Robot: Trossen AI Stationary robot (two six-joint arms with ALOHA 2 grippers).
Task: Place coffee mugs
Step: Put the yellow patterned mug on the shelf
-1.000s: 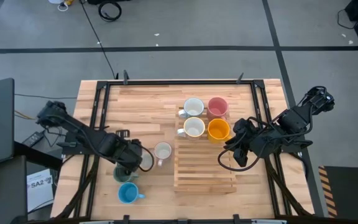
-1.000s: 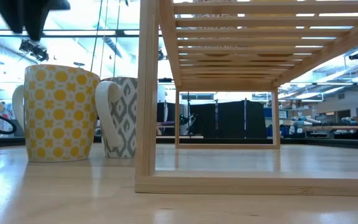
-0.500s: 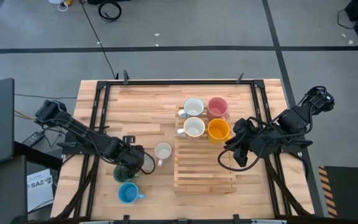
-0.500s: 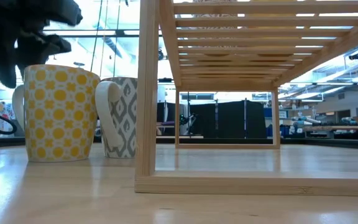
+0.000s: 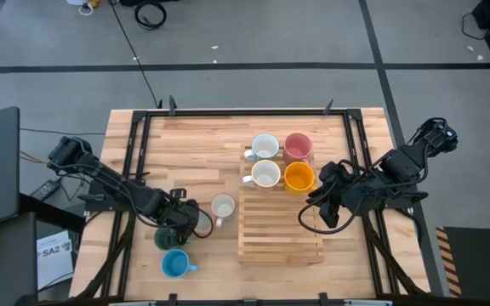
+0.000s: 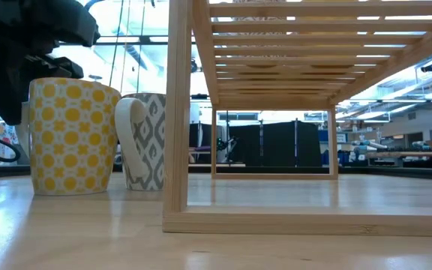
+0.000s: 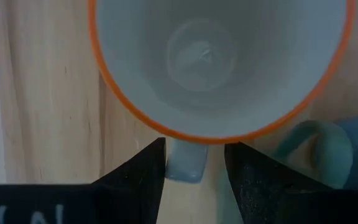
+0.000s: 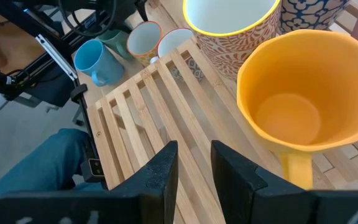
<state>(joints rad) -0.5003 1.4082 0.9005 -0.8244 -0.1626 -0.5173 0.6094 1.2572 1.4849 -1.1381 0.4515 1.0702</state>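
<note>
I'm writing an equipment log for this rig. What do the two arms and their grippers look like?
Both arms are black, jointed segments with loose black cables looped alongside. The left gripper and right gripper each end in two dark, wedge-shaped, matte fingers. A pale "N" is readable on the left gripper.

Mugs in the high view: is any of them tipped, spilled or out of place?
Nothing stands out. Four mugs stand upright on the wooden rack; the others stand upright on the table beside it. Nothing is spilled.
</note>
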